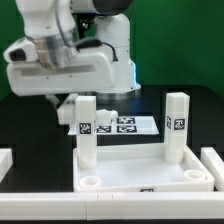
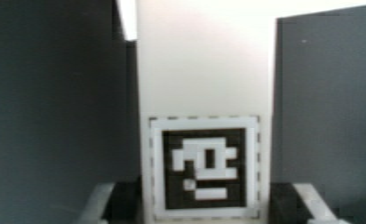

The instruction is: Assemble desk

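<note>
Upright, smooth square white leg [image 2: 206, 70], jaws clamped

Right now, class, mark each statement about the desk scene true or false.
Sides are the exterior view's.
1. The left leg and right leg stand upright on the panel. True.
2. The gripper grips the right leg. False: it is shut on another leg.
3. The panel's near sockets are empty. True.
4. The marker board lies on the panel. False: it lies on the table behind it.
</note>
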